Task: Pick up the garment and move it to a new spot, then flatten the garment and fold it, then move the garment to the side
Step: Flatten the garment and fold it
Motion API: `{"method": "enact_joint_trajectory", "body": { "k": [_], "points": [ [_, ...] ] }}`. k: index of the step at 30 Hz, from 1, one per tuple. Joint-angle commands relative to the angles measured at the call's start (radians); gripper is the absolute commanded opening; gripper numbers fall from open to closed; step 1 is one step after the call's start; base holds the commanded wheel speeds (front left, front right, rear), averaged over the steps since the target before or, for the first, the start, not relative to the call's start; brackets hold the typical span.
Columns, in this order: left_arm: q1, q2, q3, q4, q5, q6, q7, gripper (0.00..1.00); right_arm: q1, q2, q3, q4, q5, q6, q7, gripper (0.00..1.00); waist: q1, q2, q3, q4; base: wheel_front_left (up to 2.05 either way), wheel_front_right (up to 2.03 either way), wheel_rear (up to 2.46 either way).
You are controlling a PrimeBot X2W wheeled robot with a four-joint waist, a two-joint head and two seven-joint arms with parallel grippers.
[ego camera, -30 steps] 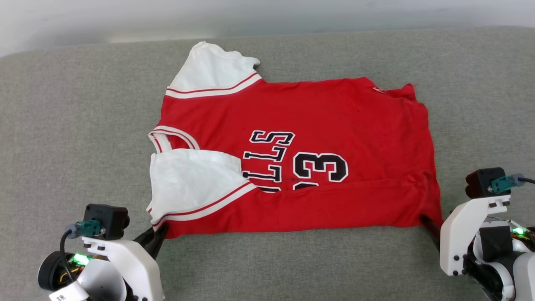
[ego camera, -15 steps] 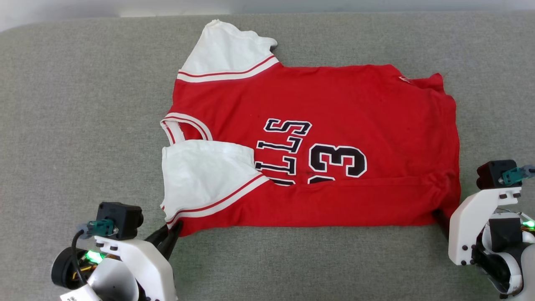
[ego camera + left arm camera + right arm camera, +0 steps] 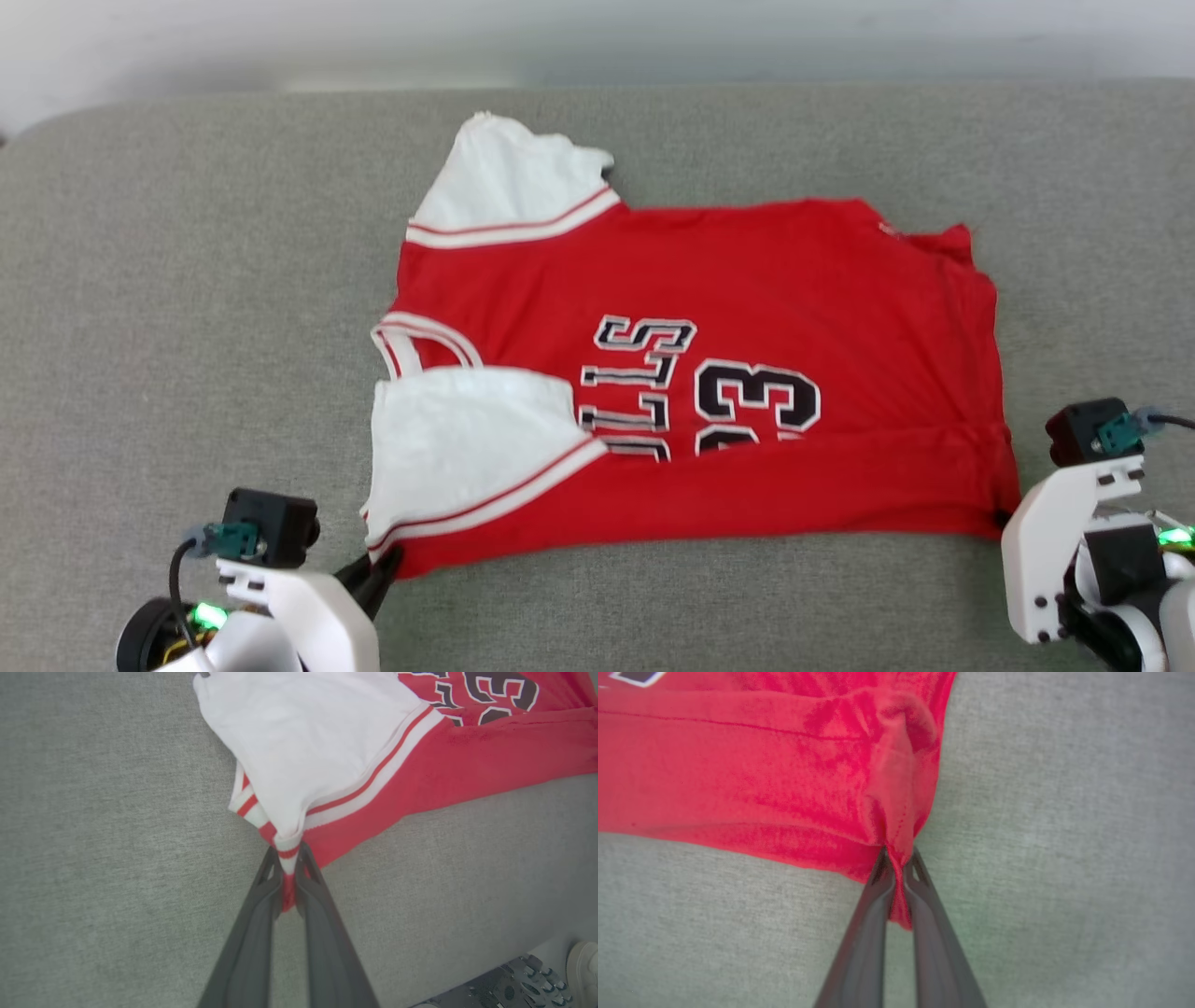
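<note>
The garment [image 3: 747, 280], a red jersey T-shirt with white sleeves and black lettering, lies spread on the grey cushioned surface [image 3: 187, 299], neck to the left. Its near long edge is folded over part of the lettering. My left gripper [image 3: 385, 565] is at the near left corner. In the left wrist view that left gripper [image 3: 288, 861] is shut on the garment [image 3: 327, 742] where the striped trim bunches. My right gripper [image 3: 1004, 518] is at the near right corner. In the right wrist view the right gripper [image 3: 899, 858] is shut on a pinch of the garment's [image 3: 738, 765] red hem.
The grey surface reaches well past the garment on the left, right and near sides. A pale wall [image 3: 597, 37] runs along the far edge. In the left wrist view, part of the robot base [image 3: 514, 980] and a pale shoe [image 3: 581, 961] lie beyond the surface's edge.
The whole head picture has shifted, so the camera moved. My right gripper has shut on the near right corner. The left grip on the trim is unchanged.
</note>
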Motion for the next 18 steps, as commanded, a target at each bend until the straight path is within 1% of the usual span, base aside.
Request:
{"method": "enact_joint_trajectory", "body": {
  "k": [1,6,10,14,18],
  "points": [
    [0.029,0.009,0.001,-0.002,-0.008,0.009,0.002,0.00,0.033,-0.018,0.006,-0.009,-0.001,-0.001,0.009,0.00,-0.0001,0.0000,-0.039,-0.012,0.00,0.00,0.00],
    [0.107,0.043,-0.003,-0.029,-0.022,0.031,0.008,0.00,0.085,-0.031,0.001,-0.068,0.028,-0.001,0.021,0.00,-0.0001,0.0000,-0.100,-0.023,0.00,0.00,0.00],
    [0.174,0.067,-0.018,-0.059,-0.031,0.048,0.017,0.00,0.142,-0.022,-0.030,-0.098,0.045,-0.001,0.025,0.00,-0.0001,0.0000,-0.133,-0.025,0.00,0.00,0.00],
    [0.227,0.077,-0.032,-0.079,-0.042,0.054,0.018,0.00,0.212,-0.004,-0.070,-0.126,0.052,-0.001,0.031,0.00,-0.0001,0.0000,-0.151,-0.024,0.00,0.00,0.00],
    [0.256,0.083,-0.056,-0.061,-0.035,0.050,0.025,0.00,0.282,0.017,-0.106,-0.143,0.057,-0.001,0.038,0.00,-0.0001,0.0000,-0.158,-0.022,0.00,0.00,0.00]
  ]
}}
